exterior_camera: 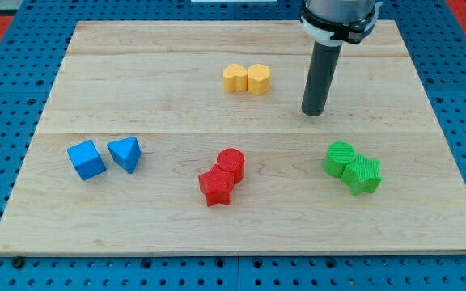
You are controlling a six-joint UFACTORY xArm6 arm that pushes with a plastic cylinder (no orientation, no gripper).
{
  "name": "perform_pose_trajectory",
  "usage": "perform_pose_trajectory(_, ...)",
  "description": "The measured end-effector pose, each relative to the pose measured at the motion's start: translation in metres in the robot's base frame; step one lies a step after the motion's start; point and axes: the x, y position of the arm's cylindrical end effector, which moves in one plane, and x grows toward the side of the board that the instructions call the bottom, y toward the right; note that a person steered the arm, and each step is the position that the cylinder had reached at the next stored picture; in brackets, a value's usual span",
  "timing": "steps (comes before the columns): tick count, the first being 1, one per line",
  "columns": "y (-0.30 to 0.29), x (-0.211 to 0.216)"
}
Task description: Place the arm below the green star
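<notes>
The green star (pixel 363 174) lies at the view's lower right, touching a green cylinder (pixel 340 158) on its upper left. My tip (pixel 314 112) rests on the board above and to the left of the green pair, a clear gap away from them. It stands to the right of the two yellow blocks. It touches no block.
A yellow heart (pixel 235 78) and a yellow hexagon (pixel 258 79) sit side by side near the top centre. A red cylinder (pixel 230 162) and red star (pixel 216 187) sit at lower centre. A blue cube (pixel 86 160) and blue triangle (pixel 125 153) lie at left. The wooden board (pixel 427 226) extends well beyond the green star.
</notes>
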Motion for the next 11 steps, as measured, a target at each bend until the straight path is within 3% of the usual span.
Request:
perform_pose_trajectory(1,0.034,-0.001)
perform_pose_trajectory(2,0.108,0.014)
perform_pose_trajectory(3,0.128,0.065)
perform_pose_trajectory(4,0.128,0.119)
perform_pose_trajectory(6,0.136,0.163)
perform_pose_trajectory(9,0.066,0.171)
perform_pose_trajectory(11,0.049,0.171)
